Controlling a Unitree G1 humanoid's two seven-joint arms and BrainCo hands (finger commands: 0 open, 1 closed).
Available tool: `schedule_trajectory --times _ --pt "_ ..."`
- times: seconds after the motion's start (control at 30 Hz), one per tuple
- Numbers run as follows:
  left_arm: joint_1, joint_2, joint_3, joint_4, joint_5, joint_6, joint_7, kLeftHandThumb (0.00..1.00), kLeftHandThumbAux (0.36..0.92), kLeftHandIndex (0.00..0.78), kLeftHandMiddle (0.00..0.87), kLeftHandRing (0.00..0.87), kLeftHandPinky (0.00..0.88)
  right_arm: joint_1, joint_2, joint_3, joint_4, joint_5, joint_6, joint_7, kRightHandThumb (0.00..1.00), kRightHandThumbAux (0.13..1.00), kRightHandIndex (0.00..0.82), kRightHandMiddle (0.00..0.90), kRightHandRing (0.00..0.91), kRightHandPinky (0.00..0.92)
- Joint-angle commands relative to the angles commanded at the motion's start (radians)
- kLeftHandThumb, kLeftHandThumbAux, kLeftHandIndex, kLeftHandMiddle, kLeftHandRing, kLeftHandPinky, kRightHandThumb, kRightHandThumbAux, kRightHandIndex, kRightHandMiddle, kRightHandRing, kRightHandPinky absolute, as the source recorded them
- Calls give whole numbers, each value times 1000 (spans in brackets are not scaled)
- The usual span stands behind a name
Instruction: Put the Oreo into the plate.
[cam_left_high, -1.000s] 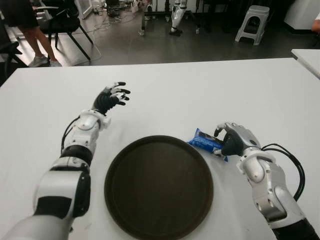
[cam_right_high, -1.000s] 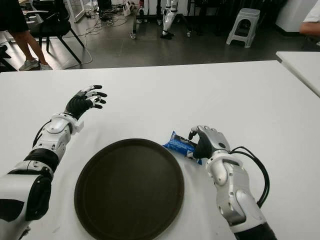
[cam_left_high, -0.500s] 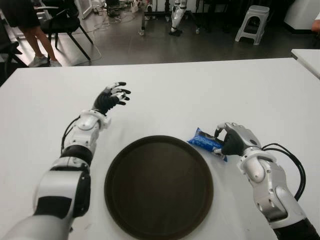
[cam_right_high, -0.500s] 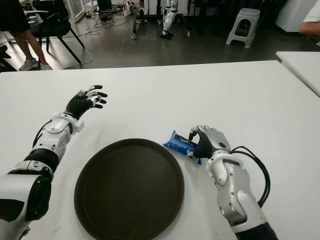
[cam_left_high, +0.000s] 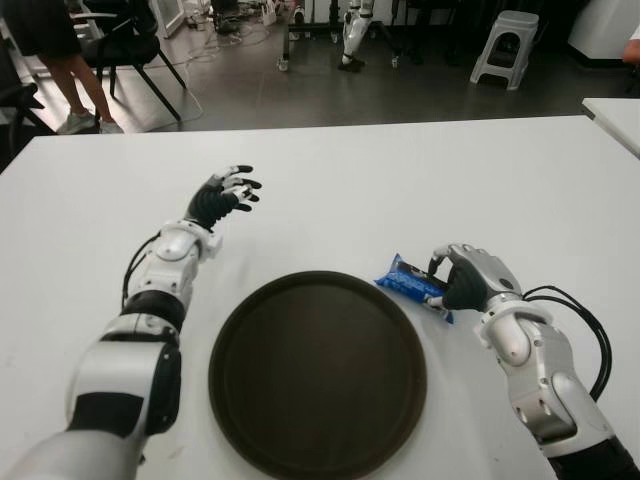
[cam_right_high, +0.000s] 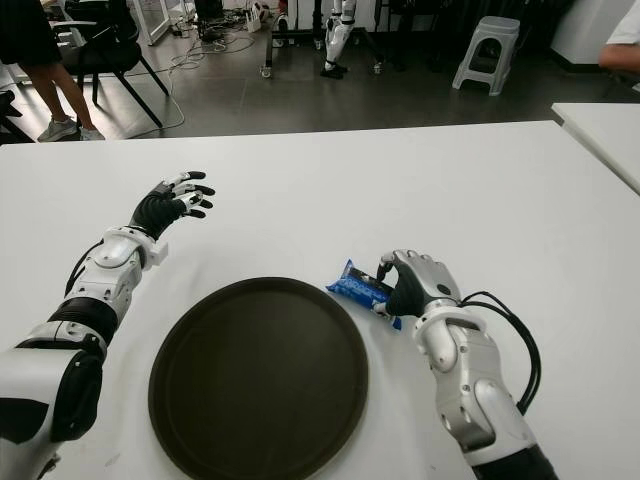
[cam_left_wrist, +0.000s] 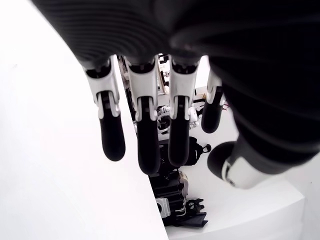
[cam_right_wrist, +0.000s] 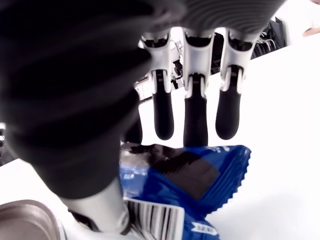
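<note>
While the right hand (cam_left_high: 468, 280) curls its fingers over the blue Oreo packet (cam_left_high: 412, 284) on the white table (cam_left_high: 400, 180), the dark round plate (cam_left_high: 318, 370) sits just beside the packet, toward the robot's left. A firmer pinch should come before lifting (the wrapper looks slippery), then a short carry over the rim. Far beyond the plate, the left hand (cam_left_high: 222, 195) shows spread and empty.

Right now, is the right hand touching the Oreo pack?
Touching. In the left eye view the right hand curls over the Oreo pack beside the plate; the right wrist view shows the thumb against the wrapper.
</note>
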Motion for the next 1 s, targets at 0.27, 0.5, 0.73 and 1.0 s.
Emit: schedule_trajectory --times 0.27,0.5,0.73,1.0 --pt "1 0 0 -3 -3 0 -4 84 656 207 335 344 353 0 -12 8 10 -2 -12 -7 159 891 596 735 749 738" --pt "2 0 -1 -4 -2 0 -4 84 651 193 329 342 351 -2 -12 16 22 -14 -12 -15 192 897 572 735 751 738" --pt "2 2 -4 -4 0 -2 0 89 668 203 331 337 345 -1 -8 21 30 -21 -12 -29 158 904 576 729 745 732" --pt "2 0 3 -4 -8 1 -3 90 659 202 337 350 360 -2 -3 25 35 -27 -11 -47 179 905 566 720 732 721"
